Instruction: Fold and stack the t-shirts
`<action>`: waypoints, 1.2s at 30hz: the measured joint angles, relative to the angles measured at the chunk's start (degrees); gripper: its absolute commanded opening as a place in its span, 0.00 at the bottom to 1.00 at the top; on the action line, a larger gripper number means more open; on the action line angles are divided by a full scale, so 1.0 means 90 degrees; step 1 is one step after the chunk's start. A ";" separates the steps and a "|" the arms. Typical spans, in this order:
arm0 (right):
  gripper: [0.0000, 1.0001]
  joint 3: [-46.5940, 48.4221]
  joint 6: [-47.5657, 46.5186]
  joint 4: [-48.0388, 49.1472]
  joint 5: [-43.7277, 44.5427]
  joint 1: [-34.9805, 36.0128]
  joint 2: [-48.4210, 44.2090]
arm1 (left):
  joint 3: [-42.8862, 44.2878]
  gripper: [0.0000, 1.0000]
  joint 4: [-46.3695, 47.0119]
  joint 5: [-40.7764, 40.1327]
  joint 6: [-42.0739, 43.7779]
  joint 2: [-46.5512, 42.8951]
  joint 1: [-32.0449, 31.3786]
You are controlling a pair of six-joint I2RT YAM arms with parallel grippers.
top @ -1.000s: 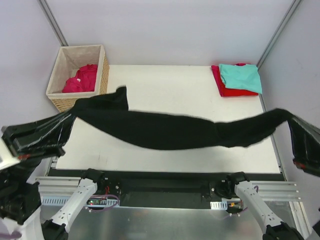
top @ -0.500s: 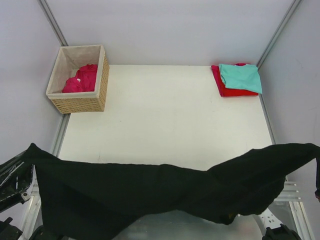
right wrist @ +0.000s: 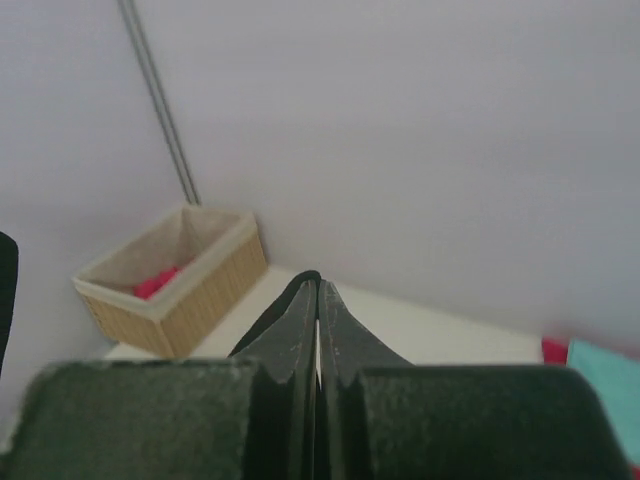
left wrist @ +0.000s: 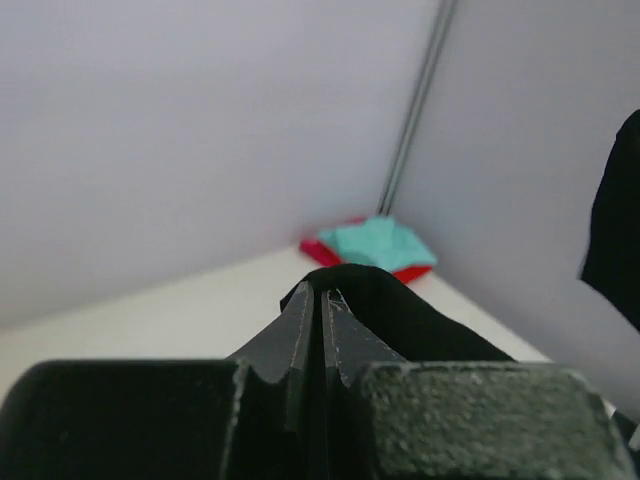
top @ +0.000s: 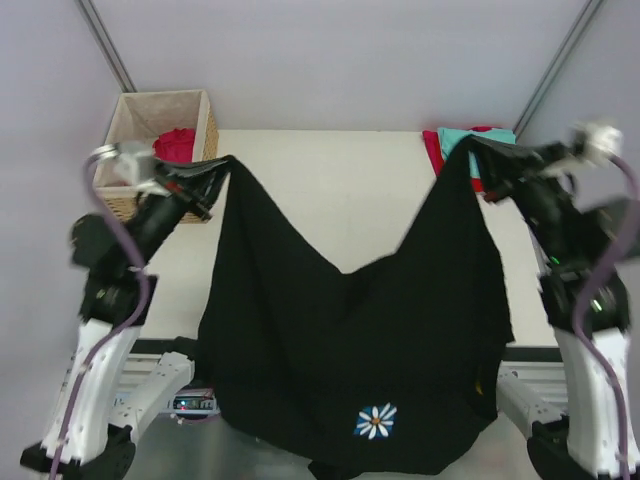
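Holding large black flower-print cloth t-shirt [top: 340, 330] aloft, corners clamped in closed jaws of left gripper [top: 213, 172] and right gripper [top: 478, 152]. Sagging between them.

I see pale lilac-grey wall panels [top: 340, 60] on three sides, thin grey metal corner posts [top: 105, 45], flat white rectangular tabletop [top: 330, 190]; light even.

Black t-shirt [top: 340, 360] hangs like a curtain between left claw [top: 216, 170] and right claw [top: 480, 152], blotting out the middle of the desk [top: 330, 190] beneath them, and its hem runs off the bottom edge. Behind the right claw, teal t-shirt [top: 452, 137] and red t-shirt [top: 431, 150] show only slivers. Left claw covers the basket [top: 140, 120] front. In the wrist views, the fingers are close and sharp.
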 measured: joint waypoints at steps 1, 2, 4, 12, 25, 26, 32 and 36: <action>0.01 -0.0221 0.0000 0.0024 0.0073 0.0000 0.0340 | -0.0359 0.00 0.0100 -0.0148 -0.0010 0.0245 0.0000; 0.01 -0.0444 0.0000 0.0068 0.0134 0.0000 0.0746 | -0.0641 0.00 0.0204 -0.0270 -0.0017 0.0474 0.0000; 0.01 -0.0789 0.0000 0.0177 0.0255 -0.0002 0.1647 | -0.1302 0.00 0.0529 -0.0563 -0.0036 0.1049 0.0000; 0.01 -0.0780 0.0107 0.0432 0.0369 -0.0231 0.4930 | -0.2113 0.00 0.1797 -0.1416 -0.0223 0.3512 0.0211; 0.01 0.2771 0.0340 0.0226 0.0532 -0.0464 0.8391 | 0.0143 0.00 0.2130 -0.1938 -0.0515 0.6564 0.1098; 0.01 0.2980 0.0367 0.0197 0.0537 -0.0478 0.8497 | 0.0430 0.00 0.2059 -0.1950 -0.0515 0.6722 0.1149; 0.01 0.4163 0.0656 -0.0012 0.0563 -0.0614 0.9109 | 0.2297 0.00 0.1600 -0.2059 -0.0512 0.7757 0.1377; 0.01 0.4469 0.1025 0.0141 0.0469 -0.0690 0.9362 | 0.3359 0.00 0.1234 -0.2215 -0.0600 0.8439 0.1472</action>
